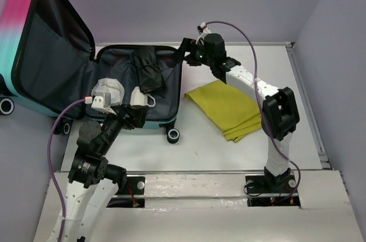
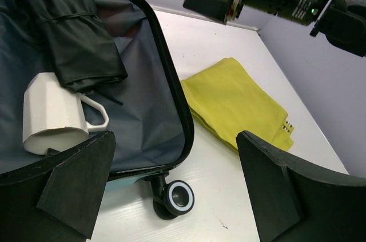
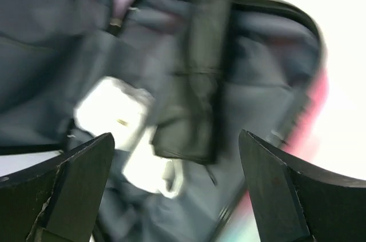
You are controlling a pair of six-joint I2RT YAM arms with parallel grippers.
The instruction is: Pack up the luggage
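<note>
Yellow cloth (image 1: pixel 229 110) lies on the table (image 1: pixel 200 153) just beside the open luggage (image 1: pixel 51 64).

The top view looks down from above and behind the arm bases (image 1: pixel 269 183), far enough off to take in the whole table (image 1: pixel 229 156), with the open luggage (image 1: pixel 117 62) at far left. The left wrist view sits low and close over the luggage's near right corner. It faces away from the bases, past a wheel (image 2: pixel 180 196), toward the cloth (image 2: pixel 234 104) right of the luggage. The right wrist view hangs by the luggage's far right edge and looks back down into it; it is blurred. All three share the mug (image 1: pixel 140 98) and black bundle (image 1: pixel 147 69) inside the luggage.
</note>
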